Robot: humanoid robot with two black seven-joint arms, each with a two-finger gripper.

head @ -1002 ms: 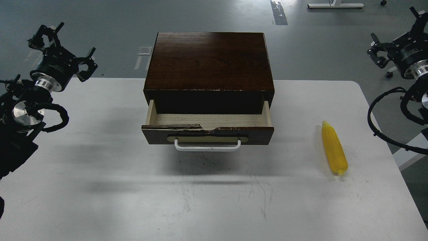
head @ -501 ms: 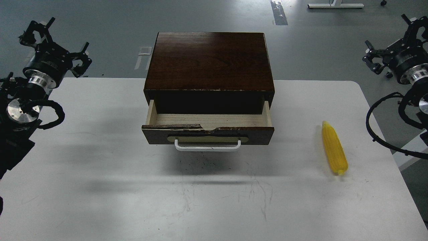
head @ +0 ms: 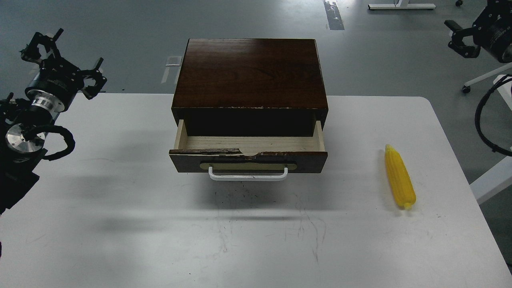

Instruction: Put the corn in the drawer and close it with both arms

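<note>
The yellow corn [head: 399, 177] lies on the white table [head: 120, 224] at the right, lengthwise, well right of the cabinet. The drawer [head: 248, 159] of the dark wood cabinet [head: 250, 74] stands pulled out, its pale inside bare, its white handle facing me. My left gripper [head: 62, 56] is open and empty, raised at the far left above the table's back corner. My right gripper [head: 470, 34] is at the top right, partly cut off by the view's edge, raised far behind the corn; its fingers look spread and empty.
The table's right edge runs close beside the corn. White chair legs [head: 484, 76] and a black cable loop [head: 486, 124] of my right arm are off the table's right side. Grey floor lies behind.
My right gripper has risen up and to the right, toward the view's top corner. My left gripper has shifted slightly left. Corn and drawer have not moved.
</note>
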